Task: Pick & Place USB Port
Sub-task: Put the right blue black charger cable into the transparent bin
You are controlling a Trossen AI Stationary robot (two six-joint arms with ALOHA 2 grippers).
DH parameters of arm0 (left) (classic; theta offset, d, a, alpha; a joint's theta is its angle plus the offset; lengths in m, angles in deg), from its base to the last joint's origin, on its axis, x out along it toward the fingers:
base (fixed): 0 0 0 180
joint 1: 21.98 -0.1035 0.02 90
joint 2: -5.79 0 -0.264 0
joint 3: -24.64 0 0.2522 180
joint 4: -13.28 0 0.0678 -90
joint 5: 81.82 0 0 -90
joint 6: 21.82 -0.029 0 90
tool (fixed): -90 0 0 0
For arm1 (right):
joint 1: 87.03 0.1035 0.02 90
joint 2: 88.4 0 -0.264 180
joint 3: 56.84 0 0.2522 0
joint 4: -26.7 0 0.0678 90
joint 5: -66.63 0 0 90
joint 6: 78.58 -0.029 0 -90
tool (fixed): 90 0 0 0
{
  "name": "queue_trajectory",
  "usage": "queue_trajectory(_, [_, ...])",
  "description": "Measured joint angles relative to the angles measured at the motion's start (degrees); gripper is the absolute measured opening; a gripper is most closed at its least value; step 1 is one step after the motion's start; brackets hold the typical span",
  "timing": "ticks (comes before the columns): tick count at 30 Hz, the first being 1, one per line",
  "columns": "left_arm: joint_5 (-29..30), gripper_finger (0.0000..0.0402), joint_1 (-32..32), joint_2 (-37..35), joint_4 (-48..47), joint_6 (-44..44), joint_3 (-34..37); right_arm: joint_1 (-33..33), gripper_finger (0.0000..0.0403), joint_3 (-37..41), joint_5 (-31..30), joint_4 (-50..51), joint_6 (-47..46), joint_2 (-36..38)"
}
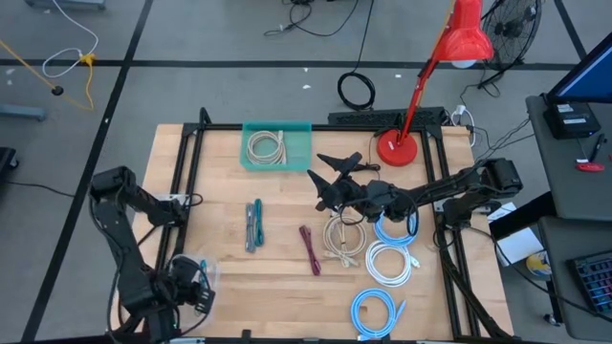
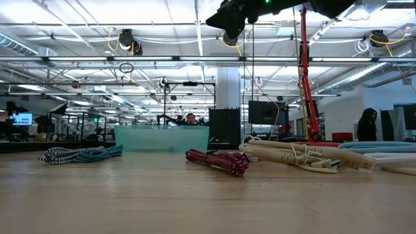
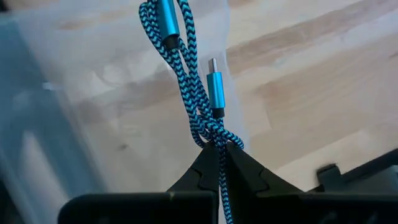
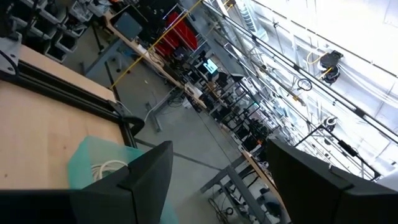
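A blue-and-black braided USB cable [image 3: 186, 62] with metal-blue plugs [image 3: 214, 90] is bunched in my left gripper [image 3: 219, 149], which is shut on it at the table's near left corner [image 1: 198, 280]. The bundle is over a clear plastic sheet or bag [image 3: 112, 81]. My right gripper [image 1: 323, 182] is open and raised above the table's middle, pointing toward the left and far side; it holds nothing. Its two fingers frame the right wrist view [image 4: 217, 186]. My left gripper pinches the bunched strands of the braided cable [image 3: 214, 138] between its two fingertips, several strands together. The fingers come from above, pointing steeply down. The rest of the bundle, with both plugs, extends past the fingertips over the clear plastic; whether it rests there I cannot tell.
A teal tray [image 1: 304, 129] with a white coiled cable stands at the far middle. Teal-grey cables [image 1: 253, 225], a maroon cable [image 1: 311, 248], and beige [image 1: 342, 239], white [image 1: 390, 263] and light-blue coils [image 1: 375, 311] lie across the middle and right. A red lamp [image 1: 400, 148] stands far right.
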Motion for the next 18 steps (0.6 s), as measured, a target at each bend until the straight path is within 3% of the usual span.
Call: queue_trajectory(18, [-1.1, 0.0006, 2.7, 0.0, 1.5, 0.0, 3.6, 0.0, 0.0251, 0.0, 0.1, 0.0, 0.1, 0.0])
